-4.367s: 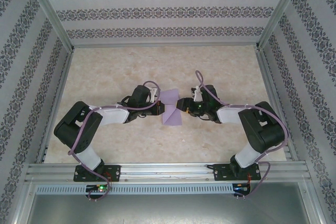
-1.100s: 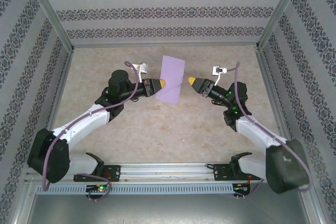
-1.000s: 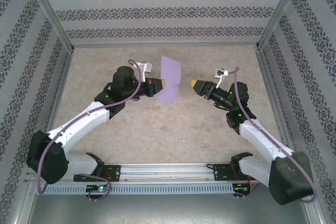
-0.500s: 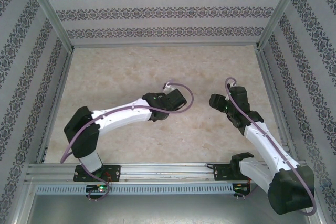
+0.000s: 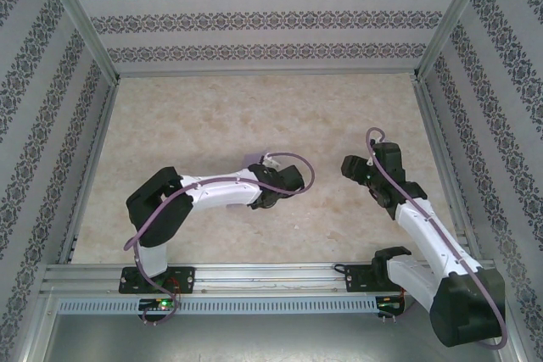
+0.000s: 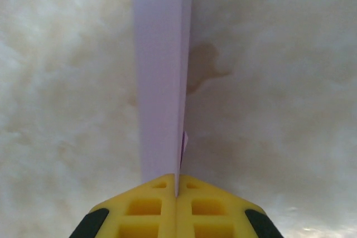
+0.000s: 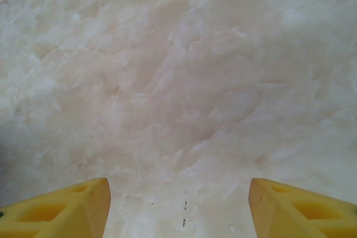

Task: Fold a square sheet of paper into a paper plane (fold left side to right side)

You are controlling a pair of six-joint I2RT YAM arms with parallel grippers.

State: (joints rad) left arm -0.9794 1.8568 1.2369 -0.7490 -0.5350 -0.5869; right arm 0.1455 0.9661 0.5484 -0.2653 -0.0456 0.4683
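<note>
The square sheet of paper (image 6: 159, 82) is lavender and folded flat. In the left wrist view it runs edge-on from the jaws to the top of the frame, just above the marbled table. My left gripper (image 6: 177, 193) is shut on its near end, yellow fingers pressed together. From above, a sliver of the paper (image 5: 253, 157) pokes out behind the left wrist (image 5: 282, 179), near the table's middle. Whether it has the shape of a paper plane I cannot tell. My right gripper (image 7: 178, 204) is open over bare table, fingertips (image 7: 83, 204) far apart, nothing between them.
The right wrist (image 5: 363, 170) hangs to the right of the left wrist, with a gap between them. Patterned walls and a metal frame (image 5: 263, 69) close in the beige table (image 5: 212, 116) at the back and sides. A rail (image 5: 271, 275) runs along the near edge.
A second ago the left gripper held the paper up at the back centre, facing the right gripper. Both arms have since pulled back and turned down toward the table. The right jaws stand wider.
</note>
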